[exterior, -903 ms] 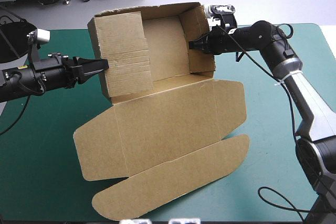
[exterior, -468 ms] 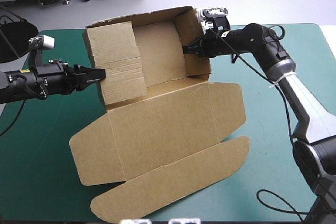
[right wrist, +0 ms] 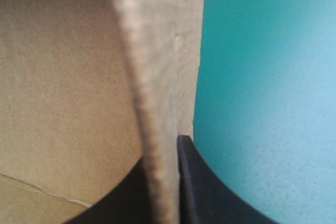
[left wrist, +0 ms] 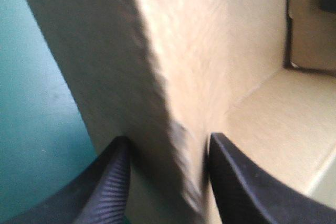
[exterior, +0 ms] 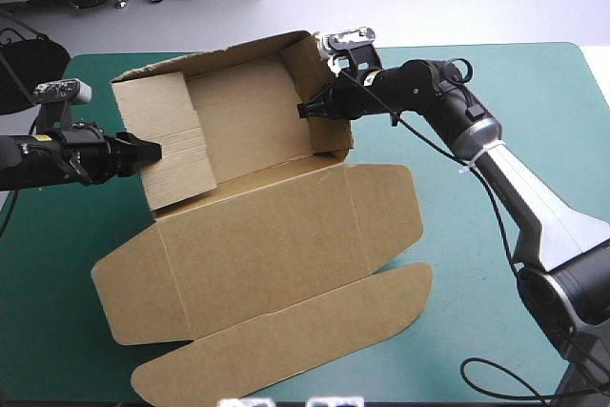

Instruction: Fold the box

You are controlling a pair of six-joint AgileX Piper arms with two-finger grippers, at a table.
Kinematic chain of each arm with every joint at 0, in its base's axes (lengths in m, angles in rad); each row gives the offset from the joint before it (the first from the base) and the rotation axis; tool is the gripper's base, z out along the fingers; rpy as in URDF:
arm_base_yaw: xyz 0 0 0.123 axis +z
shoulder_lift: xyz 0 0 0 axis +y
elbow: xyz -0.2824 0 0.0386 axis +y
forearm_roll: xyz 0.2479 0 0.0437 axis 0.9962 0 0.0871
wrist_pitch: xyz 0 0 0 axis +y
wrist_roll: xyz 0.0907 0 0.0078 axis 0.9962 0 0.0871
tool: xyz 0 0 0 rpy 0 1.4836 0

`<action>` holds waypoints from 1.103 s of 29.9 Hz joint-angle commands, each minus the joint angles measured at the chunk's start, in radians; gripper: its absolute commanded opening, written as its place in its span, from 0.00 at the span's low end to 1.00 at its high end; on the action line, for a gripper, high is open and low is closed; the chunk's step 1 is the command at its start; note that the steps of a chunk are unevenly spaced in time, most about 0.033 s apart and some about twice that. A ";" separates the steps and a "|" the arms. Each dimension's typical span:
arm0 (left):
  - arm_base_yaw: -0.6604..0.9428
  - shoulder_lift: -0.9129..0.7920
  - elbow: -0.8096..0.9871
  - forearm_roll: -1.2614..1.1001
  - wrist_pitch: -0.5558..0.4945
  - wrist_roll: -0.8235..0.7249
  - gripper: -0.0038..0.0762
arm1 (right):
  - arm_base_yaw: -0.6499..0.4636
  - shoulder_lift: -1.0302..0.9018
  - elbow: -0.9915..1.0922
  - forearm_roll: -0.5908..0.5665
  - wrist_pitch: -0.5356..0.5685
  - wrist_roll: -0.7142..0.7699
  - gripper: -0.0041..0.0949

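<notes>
The table's teal-green cover (exterior: 534, 121) carries a brown cut-cardboard box (exterior: 257, 226): an open tray with raised walls, spanning the gap between the two grippers. Its broad lid panel (exterior: 286, 235) and rounded flap (exterior: 286, 355) lie flat on the robot's side of both. The left gripper (exterior: 145, 152) is part open around the tray's left wall, with the board between its black fingers (left wrist: 113, 177). The right gripper (exterior: 307, 110) pinches the right wall.

A broad counter (exterior: 558, 83) under a smooth teal-green cover (right wrist: 262, 77) is seen, its far right corner rounded. The cover is laid flat, and bare stretches of it are shown in both wrist views.
</notes>
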 commanded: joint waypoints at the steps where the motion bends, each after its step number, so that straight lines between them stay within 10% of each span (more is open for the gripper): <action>1: -0.004 -0.020 -0.020 0.004 -0.144 -0.028 0.47 | 0.035 -0.061 -0.034 0.076 -0.027 0.011 0.03; 6: -0.004 0.004 0.003 0.010 -0.200 -0.028 0.40 | 0.057 -0.061 -0.034 0.076 -0.025 0.016 0.03; 12: -0.004 0.070 0.011 0.002 -0.132 -0.028 0.04 | 0.061 -0.061 -0.034 0.038 0.002 0.027 0.03; 33: -0.264 0.128 0.009 0.129 -0.178 -0.210 0.04 | 0.061 -0.047 -0.034 -0.454 0.367 0.296 0.03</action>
